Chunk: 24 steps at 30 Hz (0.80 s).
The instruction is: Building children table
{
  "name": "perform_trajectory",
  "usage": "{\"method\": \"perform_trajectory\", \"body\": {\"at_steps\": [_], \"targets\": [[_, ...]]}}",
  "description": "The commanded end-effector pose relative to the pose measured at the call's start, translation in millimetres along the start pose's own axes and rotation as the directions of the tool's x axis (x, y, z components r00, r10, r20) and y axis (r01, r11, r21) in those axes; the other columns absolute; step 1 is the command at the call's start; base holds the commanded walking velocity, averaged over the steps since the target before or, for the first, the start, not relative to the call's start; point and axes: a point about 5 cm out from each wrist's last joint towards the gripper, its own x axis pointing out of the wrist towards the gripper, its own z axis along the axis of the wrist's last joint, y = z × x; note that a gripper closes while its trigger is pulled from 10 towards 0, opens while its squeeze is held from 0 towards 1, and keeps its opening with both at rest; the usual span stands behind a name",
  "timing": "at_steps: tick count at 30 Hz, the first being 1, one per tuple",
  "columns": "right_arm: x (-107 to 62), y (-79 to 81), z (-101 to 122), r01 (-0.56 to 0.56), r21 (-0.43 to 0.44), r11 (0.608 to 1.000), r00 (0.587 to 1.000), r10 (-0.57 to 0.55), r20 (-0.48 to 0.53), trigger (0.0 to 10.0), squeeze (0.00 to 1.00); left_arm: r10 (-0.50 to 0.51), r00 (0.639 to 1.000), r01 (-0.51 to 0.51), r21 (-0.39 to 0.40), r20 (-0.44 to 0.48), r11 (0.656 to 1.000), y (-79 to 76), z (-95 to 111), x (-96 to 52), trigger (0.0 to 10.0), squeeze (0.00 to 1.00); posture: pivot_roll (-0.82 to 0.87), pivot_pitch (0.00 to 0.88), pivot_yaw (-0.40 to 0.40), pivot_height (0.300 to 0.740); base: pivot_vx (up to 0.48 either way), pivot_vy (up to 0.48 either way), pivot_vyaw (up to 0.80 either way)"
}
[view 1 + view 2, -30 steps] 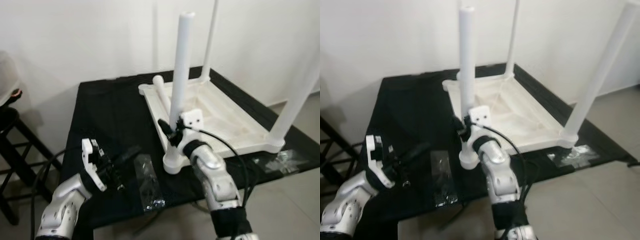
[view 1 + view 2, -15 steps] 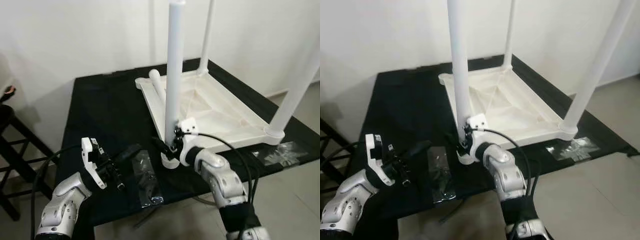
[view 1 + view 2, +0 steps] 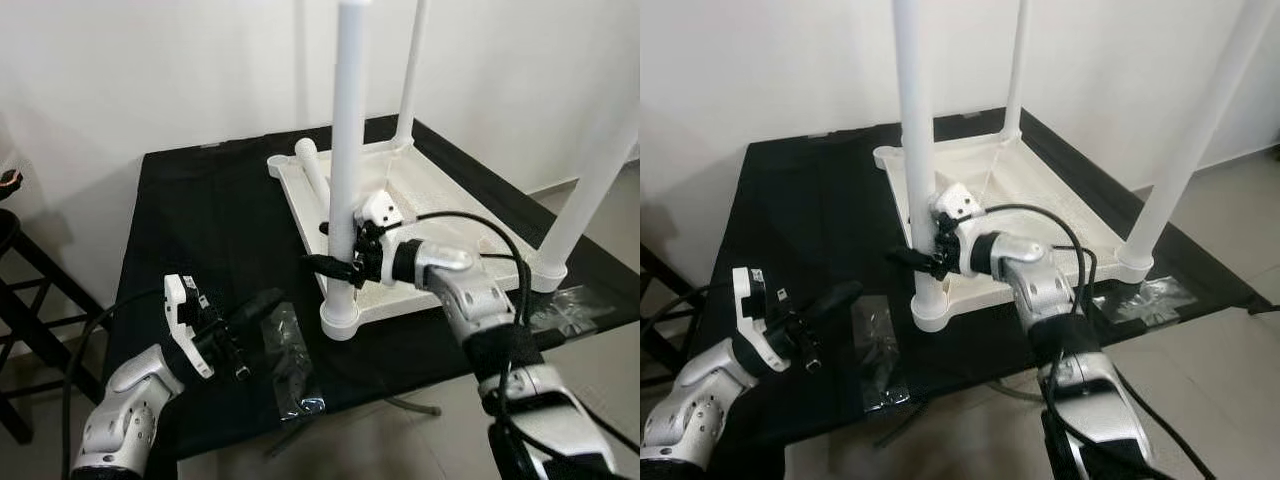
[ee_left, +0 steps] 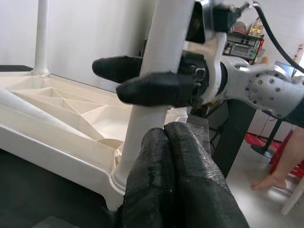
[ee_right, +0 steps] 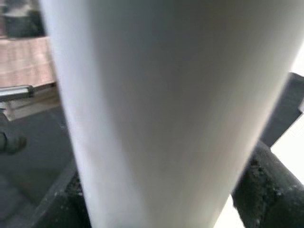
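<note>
A white children's table (image 3: 455, 235) lies upside down on a black table (image 3: 200, 220). Three white legs stand up from its corners. The near-left leg (image 3: 345, 150) rises from its corner socket (image 3: 339, 318). My right gripper (image 3: 335, 263) is shut on this leg a little above the socket, one finger on each side; the leg (image 5: 161, 104) is very close in the right wrist view. My left gripper (image 3: 262, 302) hovers low over the black table, left of the socket, fingers (image 4: 175, 161) pressed together and holding nothing. A loose fourth leg (image 3: 312, 170) lies on the upturned top.
A clear plastic bag (image 3: 288, 355) with small parts lies on the black table by my left gripper. Another clear bag (image 3: 570, 305) sits near the right front edge. A dark stool (image 3: 15, 250) stands at the left. A white wall is behind.
The camera has shifted. My right gripper has slid up the near-left leg from just above the socket, and the arm now reaches in from the right. The left gripper stays put.
</note>
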Motion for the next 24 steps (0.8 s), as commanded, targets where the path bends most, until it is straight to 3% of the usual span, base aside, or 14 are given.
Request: {"method": "perform_trajectory", "body": {"at_steps": [1, 2, 3, 4, 15, 17, 20, 21, 22, 23, 24], "targets": [[1.5, -1.6, 4.9, -0.018, 0.002, 1.0, 1.0, 0.017, 0.023, 4.8, 0.0, 0.006, 1.0, -0.006, 0.004, -0.008, 1.0, 0.0, -1.5, -1.5, 10.0, 0.0, -0.03, 0.0, 0.008, 0.74, 0.0, 0.0, 0.0], [1.5, -3.6, 6.4, -0.037, 0.018, 0.999, 0.999, 0.037, 0.032, 1.0, 0.0, 0.006, 1.0, -0.006, 0.004, -0.009, 1.0, -0.1, -1.7, -1.4, 10.0, 0.0, -0.03, 0.0, 0.008, 0.74, 0.0, 0.0, 0.0], [1.5, -3.6, 6.4, -0.037, 0.018, 0.999, 0.999, 0.037, 0.032, 1.0, 0.0, 0.006, 1.0, -0.006, 0.004, -0.009, 1.0, -0.1, -1.7, -1.4, 10.0, 0.0, -0.03, 0.0, 0.008, 0.74, 0.0, 0.0, 0.0], [1.4, -4.9, 5.8, -0.088, 0.041, 0.995, 0.995, 0.086, 0.048, 0.0, 0.0, 0.006, 1.0, -0.006, 0.005, -0.01, 1.0, -0.4, -2.0, -1.2, 10.0, 0.0, -0.03, 0.0, 0.006, 0.74, 0.0, 0.0, 0.0], [-1.5, -8.1, -4.8, -0.064, 0.043, 0.997, 0.998, 0.063, 0.027, 0.0, 0.0, 0.006, 1.0, -0.006, 0.004, -0.009, 1.0, -1.3, -2.7, -0.8, 10.0, 0.0, -0.03, 0.0, 0.007, 0.74, 0.0, 0.0, 0.0], [-6.6, -11.6, -9.8, -0.008, 0.032, 0.999, 1.0, 0.008, 0.009, 0.0, 0.0, 0.006, 1.0, -0.006, 0.003, -0.007, 1.0, -1.7, -2.5, -0.9, 10.0, 0.0, -0.03, 0.0, 0.007, 0.74, 0.0, 0.0, 0.0], [-19.3, -19.1, -27.4, 0.238, 0.025, 0.971, 0.97, -0.236, -0.065, 0.0, 0.0, 0.007, 1.0, -0.007, 0.001, -0.004, 1.0, -2.2, -1.7, -1.9, 10.0, 0.0, -0.04, 0.0, 0.004, 0.74, 0.0, 0.0, 0.0], [-20.9, -16.2, -38.7, 0.402, 0.082, 0.912, 0.915, -0.395, -0.084, 0.0, 0.0, 0.006, 1.0, -0.006, 0.0, -0.003, 1.0, -2.2, -1.3, -2.7, 10.0, 0.0, -0.04, 0.0, -0.001, 0.74, 0.0, 0.0, 0.0], [-20.9, -16.2, -38.7, 0.402, 0.082, 0.912, 0.915, -0.395, -0.084, 0.0, 0.0, 0.006, 1.0, -0.006, 0.0, -0.003, 1.0, -2.2, -1.3, -2.7, 10.0, 0.0, -0.04, 0.0, -0.001, 0.74, 0.0, 0.0, 0.0], [-22.5, -14.0, -46.7, 0.501, 0.125, 0.856, 0.865, -0.491, -0.106, 0.0, 0.0, 0.006, 1.0, -0.006, -0.001, -0.003, 1.0, -2.1, -1.0, -3.4, 10.0, 0.0, -0.04, 0.0, -0.004, 0.74, 0.0, 0.0, 0.0], [-29.2, -5.5, -60.3, 0.744, 0.233, 0.626, 0.661, -0.741, -0.121, 0.0, 0.0, 0.005, 1.0, -0.005, 0.0, -0.004, 1.0, -1.9, -0.5, -3.9, 10.0, 0.0, -0.05, 0.0, -0.012, 0.74, 0.0, 0.0, 0.0]]}}
